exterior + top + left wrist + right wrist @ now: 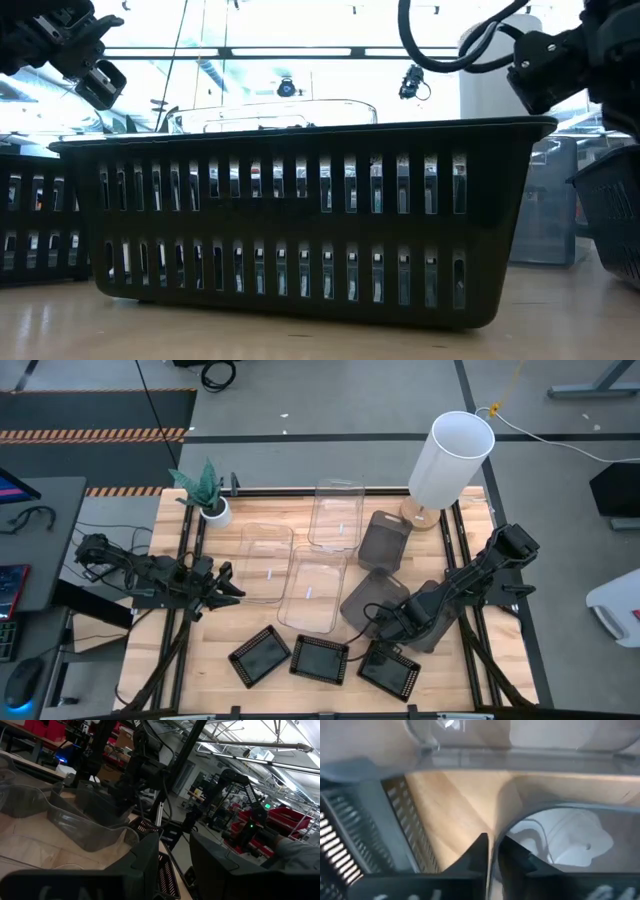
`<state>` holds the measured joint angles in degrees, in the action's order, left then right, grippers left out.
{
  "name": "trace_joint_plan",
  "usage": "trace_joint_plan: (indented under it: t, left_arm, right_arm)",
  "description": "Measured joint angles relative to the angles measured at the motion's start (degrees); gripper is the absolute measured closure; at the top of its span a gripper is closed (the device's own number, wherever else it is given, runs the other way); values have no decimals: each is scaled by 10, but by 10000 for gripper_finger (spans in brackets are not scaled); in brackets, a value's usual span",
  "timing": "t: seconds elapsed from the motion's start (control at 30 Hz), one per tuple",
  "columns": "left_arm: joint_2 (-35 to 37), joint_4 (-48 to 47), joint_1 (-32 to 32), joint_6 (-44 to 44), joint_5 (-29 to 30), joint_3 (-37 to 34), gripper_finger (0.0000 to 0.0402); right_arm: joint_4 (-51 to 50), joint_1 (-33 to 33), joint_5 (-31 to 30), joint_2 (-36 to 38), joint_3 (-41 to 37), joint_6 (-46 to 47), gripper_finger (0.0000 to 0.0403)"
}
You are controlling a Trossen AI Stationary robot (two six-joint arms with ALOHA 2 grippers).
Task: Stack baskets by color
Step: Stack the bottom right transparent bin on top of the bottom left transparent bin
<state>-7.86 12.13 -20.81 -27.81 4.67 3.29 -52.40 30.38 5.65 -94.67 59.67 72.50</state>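
Note:
Three clear baskets (315, 590) lie on the wooden table's middle and far part. Three smoky grey baskets (385, 540) sit right of them. Three shallow black baskets (320, 658) line the near edge; one (300, 220) fills the low view. My right gripper (383, 622) points down at a nearer grey basket (372, 598) and is shut on its near end. My left gripper (225, 585) hovers open at the table's left, beside a clear basket (265, 560), with nothing between its fingers (145, 855). My right gripper comes from above, pointing down, with one finger (480, 855) outside and one inside the grey basket. Its thin curved rim (506, 827), at a rounded corner of the near end, runs into the narrow gap between them. The basket rests flat on the table.
A white lamp shade (450, 460) on a wooden foot stands at the far right, and a small white plant pot (213, 510) at the far left. Black rails (470, 560) run along both table sides. Bare wood shows at the near left corner (170, 670).

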Motion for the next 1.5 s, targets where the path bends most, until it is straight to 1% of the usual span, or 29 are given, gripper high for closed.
trace_joint_plan:
  t: [0.07, 0.13, 0.3, 0.5, 0.67, 0.9, 1.1, 1.2, 1.37, 1.5]
  left_arm:
    - [0, 0, 0, 0, 0, 0, 285]
    - [0, 0, 0, 0, 0, 0, 285]
    - [0, 0, 0, 0, 0, 0, 285]
    - [0, 0, 0, 0, 0, 0, 285]
    - [0, 0, 0, 0, 0, 0, 285]
    - [0, 0, 0, 0, 0, 0, 285]
    - [0, 0, 0, 0, 0, 0, 285]
    - [0, 0, 0, 0, 0, 0, 285]
    - [0, 0, 0, 0, 0, 0, 285]
    - [0, 0, 0, 0, 0, 0, 285]
  right_arm:
    - [-9, -3, 17, 0, 6, -10, 390]
    - [-21, -7, 24, 0, 20, -18, 395]
    - [-75, -9, 16, 0, 70, -22, 387]
    - [-140, -9, 13, 0, 133, -31, 396]
    - [-166, -8, 11, 0, 195, -36, 394]
    - [-213, 0, -48, 0, 299, -49, 394]
    - [-208, 7, -111, 0, 368, -97, 394]
    - [-189, 7, -149, 0, 383, -130, 394]
    - [-147, -2, -182, -4, 385, -176, 394]
    - [-127, -22, -185, -27, 385, -211, 394]
